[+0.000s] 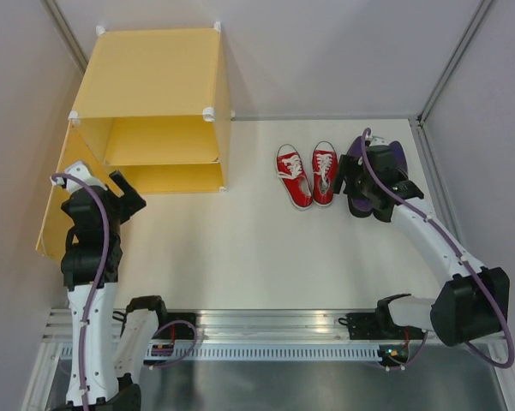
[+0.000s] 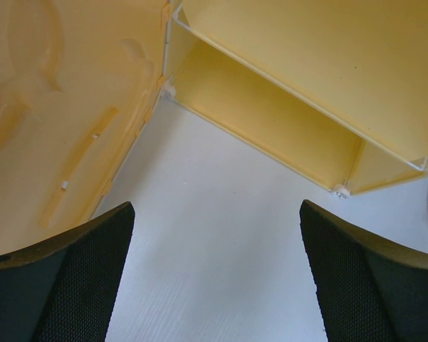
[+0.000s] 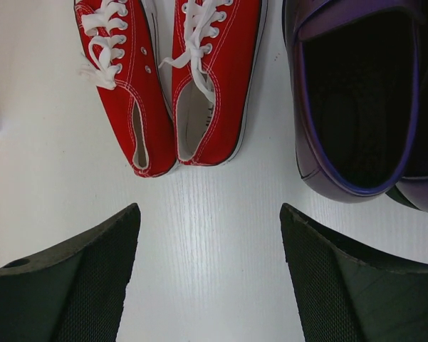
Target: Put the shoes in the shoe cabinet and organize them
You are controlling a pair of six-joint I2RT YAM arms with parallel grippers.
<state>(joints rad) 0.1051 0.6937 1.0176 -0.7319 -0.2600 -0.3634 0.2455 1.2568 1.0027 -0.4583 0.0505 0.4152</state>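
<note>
Two red sneakers (image 3: 132, 85) (image 3: 215, 82) with white laces lie side by side on the white table, heels toward my right gripper (image 3: 210, 278). That gripper is open over bare table just short of them, with nothing between its fingers. A glossy dark purple shoe (image 3: 356, 100) lies to their right, a second one showing at the frame edge. In the top view the red sneakers (image 1: 308, 175) lie left of my right gripper (image 1: 350, 190), which covers most of the purple shoes (image 1: 360, 208). My left gripper (image 2: 217, 278) is open and empty in front of the yellow shoe cabinet (image 1: 154, 73).
The cabinet's door (image 1: 51, 214) stands swung open at the far left, close beside my left arm. Inside the cabinet, a shelf (image 2: 299, 92) splits the space into two open compartments. Grey walls close in the table on both sides.
</note>
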